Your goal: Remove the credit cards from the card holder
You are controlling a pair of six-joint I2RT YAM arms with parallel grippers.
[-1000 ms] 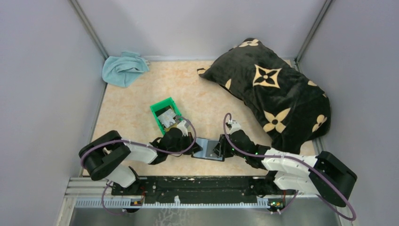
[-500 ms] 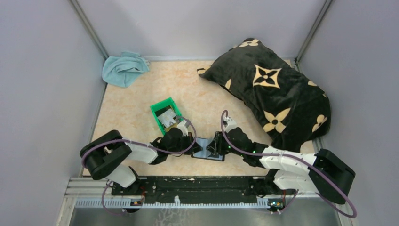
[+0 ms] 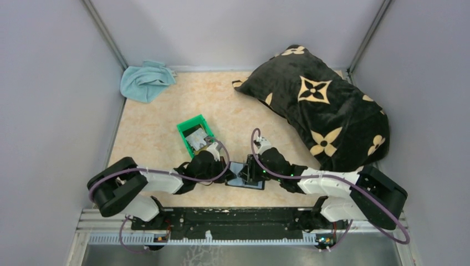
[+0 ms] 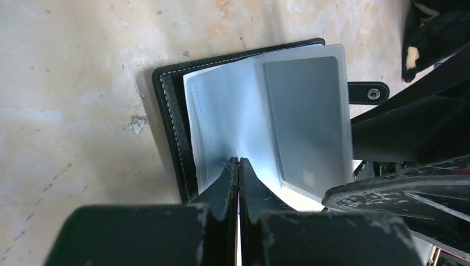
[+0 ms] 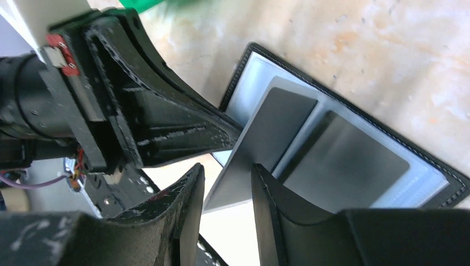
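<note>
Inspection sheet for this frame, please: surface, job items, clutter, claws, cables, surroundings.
Surface: beige marbled table, one white fleck beside the holder.
Job's things: card holder lies open; grey credit cards sit in its clear sleeves.
Clutter: green bin holding small flat pieces; blue cloth; black patterned cushion.
Claws: left claw shut on a sleeve; right claw open, fingers astride a raised sleeve.
Cables: purple cables loop along both arms.
Surroundings: grey walls; mounting rail at the near edge.

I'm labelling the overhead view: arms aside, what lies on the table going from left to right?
blue cloth, green bin, card holder, black patterned cushion
</note>
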